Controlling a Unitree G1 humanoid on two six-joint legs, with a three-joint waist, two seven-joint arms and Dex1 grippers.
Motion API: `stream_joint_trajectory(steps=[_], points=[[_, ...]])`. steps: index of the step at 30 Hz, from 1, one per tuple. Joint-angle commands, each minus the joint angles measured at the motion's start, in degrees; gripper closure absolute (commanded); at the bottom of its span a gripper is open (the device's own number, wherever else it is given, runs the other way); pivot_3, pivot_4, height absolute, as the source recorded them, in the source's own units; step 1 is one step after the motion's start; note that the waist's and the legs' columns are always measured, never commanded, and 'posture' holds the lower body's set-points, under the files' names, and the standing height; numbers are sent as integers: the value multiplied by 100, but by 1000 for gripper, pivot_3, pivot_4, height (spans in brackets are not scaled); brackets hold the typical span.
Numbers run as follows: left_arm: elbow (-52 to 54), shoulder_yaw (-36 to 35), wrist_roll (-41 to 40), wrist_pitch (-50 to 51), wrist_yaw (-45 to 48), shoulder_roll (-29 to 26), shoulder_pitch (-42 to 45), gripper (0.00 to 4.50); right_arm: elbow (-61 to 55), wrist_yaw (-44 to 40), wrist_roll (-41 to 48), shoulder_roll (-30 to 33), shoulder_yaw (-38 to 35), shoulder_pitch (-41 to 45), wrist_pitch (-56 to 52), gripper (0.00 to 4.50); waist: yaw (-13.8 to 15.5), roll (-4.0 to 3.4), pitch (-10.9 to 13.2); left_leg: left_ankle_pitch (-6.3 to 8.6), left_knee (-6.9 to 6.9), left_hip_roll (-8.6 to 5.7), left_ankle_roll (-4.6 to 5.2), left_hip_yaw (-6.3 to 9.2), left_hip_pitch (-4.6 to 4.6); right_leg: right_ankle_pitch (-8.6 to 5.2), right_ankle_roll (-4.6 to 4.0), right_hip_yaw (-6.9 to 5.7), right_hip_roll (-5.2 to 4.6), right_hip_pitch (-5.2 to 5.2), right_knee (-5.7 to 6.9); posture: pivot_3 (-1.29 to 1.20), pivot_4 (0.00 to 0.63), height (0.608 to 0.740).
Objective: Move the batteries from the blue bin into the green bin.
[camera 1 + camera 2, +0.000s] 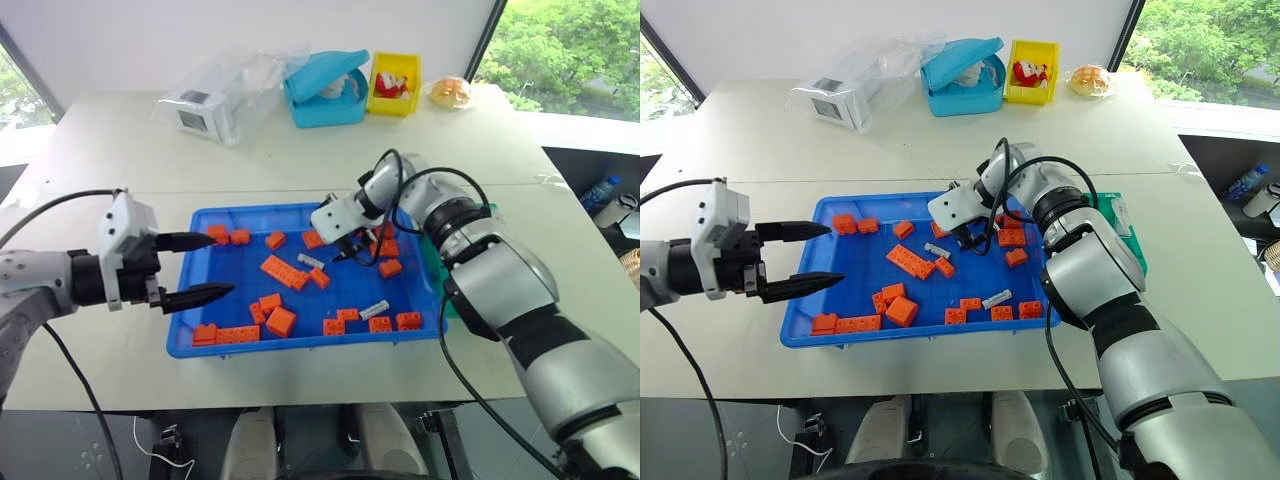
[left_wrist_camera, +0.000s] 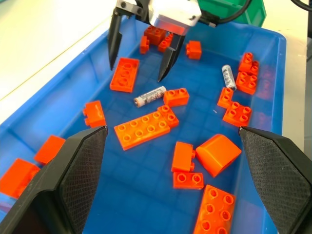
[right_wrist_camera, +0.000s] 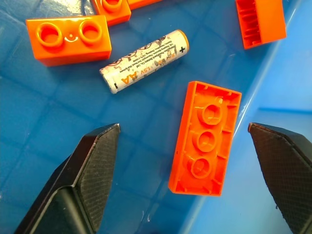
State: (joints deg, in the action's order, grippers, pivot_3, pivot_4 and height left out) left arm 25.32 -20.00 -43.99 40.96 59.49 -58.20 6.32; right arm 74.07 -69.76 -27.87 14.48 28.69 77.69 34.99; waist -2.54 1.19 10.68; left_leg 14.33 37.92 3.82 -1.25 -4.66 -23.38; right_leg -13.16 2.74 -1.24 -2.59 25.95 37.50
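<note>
The blue bin (image 1: pixel 210 340) was a wide, shallow tray of glossy plastic with a raised rim and a faint grid moulded into its floor, and it sat on a pale matte table (image 1: pixel 120 160). Scattered across it lay orange bricks (image 1: pixel 280 270), hard and shiny, some with round studs up and one turned hollow side up beneath the right gripper (image 1: pixel 347 252). Two batteries lay loose on the tray floor: one battery (image 3: pixel 144 60), a smooth silver cylinder printed with "AA", "1.5V" and a plus mark at one end, lay beside a two-stud brick and just ahead of the right gripper's tips; the second battery (image 1: pixel 374 309) lay near the tray's front right corner. The right gripper hung over the tray with its two black, cross-hatched fingers (image 3: pixel 92 165) spread wide and nothing between them. The left gripper (image 1: pixel 200 268) hovered at the tray's left edge, its tapered black fingers likewise apart and empty. The dark-green bin (image 2: pixel 234 9) stood against the tray's right side, mostly hidden behind the right arm.
</note>
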Motion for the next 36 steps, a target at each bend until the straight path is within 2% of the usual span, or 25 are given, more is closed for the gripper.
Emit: stream_joint_trajectory(steps=[1, 5, 15, 16, 17, 24, 26, 29, 36], points=[[70, -205, -49, -38, -21, -43, 41, 0, 15, 50, -107, -43, 83, -111, -3, 1515, 0, 0, 0, 0, 0, 0, 0, 0, 1, 0, 0, 0, 0, -1, 0, 0, 150, 736], [-9, -108, -14, -62, -11, -50, 165, 0, 7, 140, -111, -37, 79, -154, -62, 3577, 0, 1, -1, 0, 0, 0, 0, 0, 1, 0, 0, 0, 0, -1, 0, 0, 150, 736], [-171, 135, 72, -130, 50, -15, 422, 0, -53, 169, -126, 37, 84, -282, -27, 3577, 0, 4, -2, 0, 0, -1, 0, 3, 2, 0, 0, -1, 0, -5, 0, 0, 150, 736], [-185, 151, 79, -136, 56, -13, 442, 0, -58, 152, -125, 46, 87, -292, -14, 4154, 0, 4, -2, 0, 0, -1, 0, 3, 2, 0, 0, -1, 0, -6, 0, 0, 150, 736], [-195, 163, 87, -141, 62, -10, 459, 0, -63, 148, -127, 54, 90, -301, -2, 4462, 0, 4, -3, 0, 0, -1, 0, 3, 2, 0, 0, -1, 0, -6, 0, 0, 150, 736], [-307, 269, 144, -197, 110, -8, 585, 0, -122, 178, -47, 45, 9, -293, -18, 4462, 1, 5, -3, 0, 0, -1, 0, 3, 6, 0, 0, -1, 0, -10, 0, 0, 150, 736], [-319, 282, 149, -211, 119, -12, 593, 0, -207, -80, 181, -25, -152, -230, -66, 4462, 0, 4, -3, 0, 0, -1, 0, 3, 6, 0, 0, -2, 1, -10, 0, 0, 150, 736], [-363, 304, 169, -245, 140, -14, 607, 0, -457, -506, 666, -306, -471, -92, -277, 4462, -16, 2, -1, 0, 0, 0, 0, 3, 5, 0, 0, -2, 2, -9, 0, 0, 150, 736], [-301, 275, 163, -221, 111, 34, 582, 0, -1191, -257, 1065, -1447, -587, -218, -864, 4462, -14, 2, -1, 0, -4, 4, 0, 5, 1, 0, 0, -3, 5, 0, 1, 0, 150, 736]])
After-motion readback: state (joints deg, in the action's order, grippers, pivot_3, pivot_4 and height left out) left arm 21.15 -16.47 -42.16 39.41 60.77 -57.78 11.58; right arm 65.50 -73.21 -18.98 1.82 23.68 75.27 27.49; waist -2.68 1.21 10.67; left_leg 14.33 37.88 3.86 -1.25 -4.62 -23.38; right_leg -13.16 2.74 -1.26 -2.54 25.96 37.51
